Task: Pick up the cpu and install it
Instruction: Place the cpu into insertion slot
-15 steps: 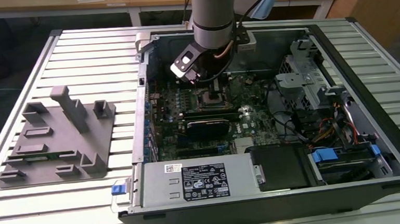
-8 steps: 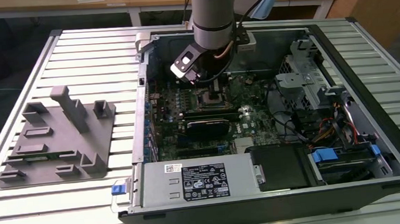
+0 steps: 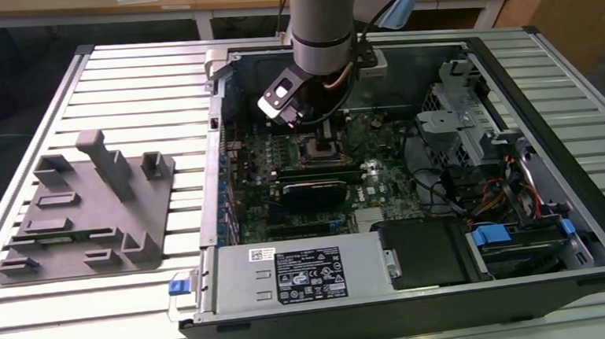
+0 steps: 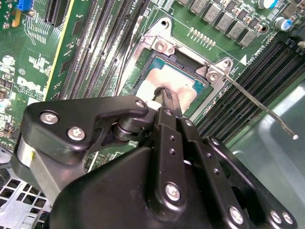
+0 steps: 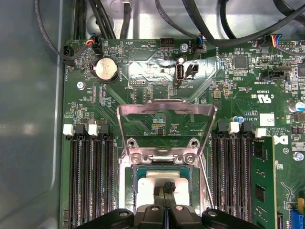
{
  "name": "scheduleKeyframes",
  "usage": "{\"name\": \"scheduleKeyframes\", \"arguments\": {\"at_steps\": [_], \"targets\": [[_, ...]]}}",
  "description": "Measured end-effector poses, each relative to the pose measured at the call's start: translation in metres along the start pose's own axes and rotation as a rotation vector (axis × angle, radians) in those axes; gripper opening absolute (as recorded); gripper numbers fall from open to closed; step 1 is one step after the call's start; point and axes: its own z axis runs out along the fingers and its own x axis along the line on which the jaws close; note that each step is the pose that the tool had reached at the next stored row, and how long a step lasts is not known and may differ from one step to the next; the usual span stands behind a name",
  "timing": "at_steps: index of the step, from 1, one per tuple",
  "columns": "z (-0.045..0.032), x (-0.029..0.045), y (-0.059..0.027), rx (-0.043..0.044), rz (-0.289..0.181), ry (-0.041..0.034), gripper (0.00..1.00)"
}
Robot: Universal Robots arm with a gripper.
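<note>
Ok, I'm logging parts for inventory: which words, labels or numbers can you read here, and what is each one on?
Nothing can be quoted reliably.
On the power supply: labels, print too small to read.
On the motherboard: white lettering, tiny and partly upside down.
On the cpu, under the gripper: no legible marking.

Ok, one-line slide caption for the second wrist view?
Shut gripper tip at the cpu, which lies in the open socket on the motherboard.
</note>
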Motion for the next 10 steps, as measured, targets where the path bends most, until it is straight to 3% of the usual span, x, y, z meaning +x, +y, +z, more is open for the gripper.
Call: {"name": "scheduleKeyframes", "arguments": {"at_steps": [5, 10], "targets": [[-0.0011, 0.0002, 0.0002, -0.0009, 0.000, 0.0013, 0.11], [-0.0107, 0.0002, 0.0007, -0.0002, 0.000, 0.0002, 0.11]]}}
